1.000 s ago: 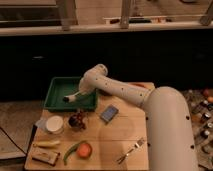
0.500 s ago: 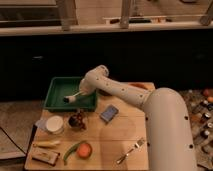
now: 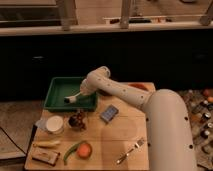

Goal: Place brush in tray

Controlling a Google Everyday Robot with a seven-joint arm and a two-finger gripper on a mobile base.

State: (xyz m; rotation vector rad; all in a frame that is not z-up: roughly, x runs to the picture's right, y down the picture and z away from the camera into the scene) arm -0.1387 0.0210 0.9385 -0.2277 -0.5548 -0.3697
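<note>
The green tray (image 3: 59, 85) sits at the back left of the wooden table. The brush (image 3: 71, 98), whitish with a dark head, is over the tray's front part, held out from my gripper (image 3: 81, 95) at the end of the white arm. The gripper is over the tray's right front area. The brush points left and slightly down, close to the tray floor; I cannot tell whether it touches.
In front of the tray stand a white cup (image 3: 54, 124) and a dark small object (image 3: 77, 120). A blue-grey box (image 3: 109, 113) lies mid-table. A silver fork (image 3: 131, 150) lies front right. An orange fruit (image 3: 84, 150), a green pepper (image 3: 70, 150) and packets (image 3: 45, 156) lie front left.
The gripper with the brush has barely shifted over the tray, perhaps slightly lower. Nothing else moved.
</note>
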